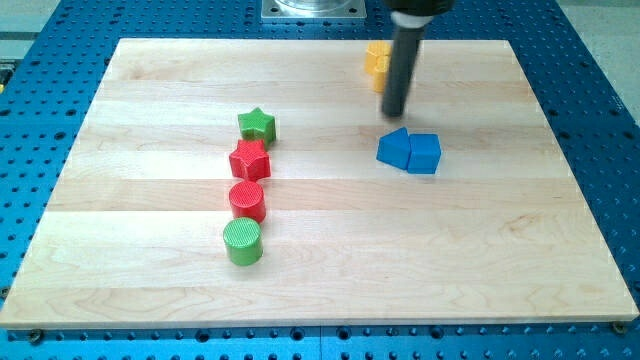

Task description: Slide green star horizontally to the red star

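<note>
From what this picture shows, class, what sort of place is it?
Probably a robotics lab bench: a wooden board on a blue perforated table, small coloured blocks such as the green star, and my tip just behind the blue blocks.

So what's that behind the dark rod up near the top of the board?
A yellow block sits behind my rod, near the view's top edge. Only its left part shows; the rod covers the rest, so its shape is unclear. My tip ends just behind the blue blocks.
</note>
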Robot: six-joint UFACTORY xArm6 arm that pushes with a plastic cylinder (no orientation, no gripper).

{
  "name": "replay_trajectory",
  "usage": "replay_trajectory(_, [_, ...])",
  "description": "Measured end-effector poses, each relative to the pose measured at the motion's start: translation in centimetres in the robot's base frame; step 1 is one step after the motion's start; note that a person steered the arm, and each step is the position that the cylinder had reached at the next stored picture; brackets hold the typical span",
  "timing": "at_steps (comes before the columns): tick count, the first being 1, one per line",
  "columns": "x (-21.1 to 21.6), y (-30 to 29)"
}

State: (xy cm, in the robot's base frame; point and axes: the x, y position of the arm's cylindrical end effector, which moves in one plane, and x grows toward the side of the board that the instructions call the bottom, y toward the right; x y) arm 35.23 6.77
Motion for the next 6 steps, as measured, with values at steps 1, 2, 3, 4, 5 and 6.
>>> replay_trajectory(1, [1.9, -7.3])
replay_trajectory(2, [1.1, -8.4])
replay_trajectory(3, [2.8, -14.1])
replay_trajectory(4, [3.8, -20.2])
replay_trajectory(5, [3.8, -22.2])
replay_trajectory(6, [1.9, -17.7])
